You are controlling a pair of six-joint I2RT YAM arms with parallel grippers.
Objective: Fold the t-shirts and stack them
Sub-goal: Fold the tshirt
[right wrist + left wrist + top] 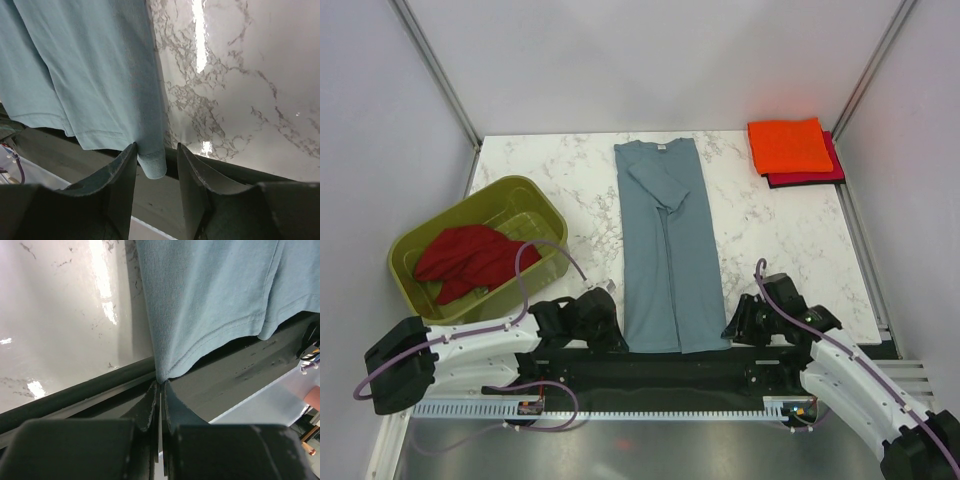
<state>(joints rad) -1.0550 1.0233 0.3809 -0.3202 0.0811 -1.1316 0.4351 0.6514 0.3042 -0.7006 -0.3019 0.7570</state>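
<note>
Shirt (665, 250), blue-grey, folded lengthwise; L gripper (160, 384) jaws pinch one hem corner, R gripper (156, 147) jaws spread around the other.

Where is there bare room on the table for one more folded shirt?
Free marble: right of the blue-grey shirt, in front of the orange shirt; a narrower strip between the tub and that shirt; the far left corner behind the tub. Crowded: the near edge, with left gripper and right gripper at the hem.

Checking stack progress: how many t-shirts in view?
4: slate blue-grey t-shirt folded lengthwise mid-table; orange t-shirt folded atop the magenta-red t-shirt, far-right corner; dark red t-shirt crumpled in the olive tub. More could hide beneath it.
</note>
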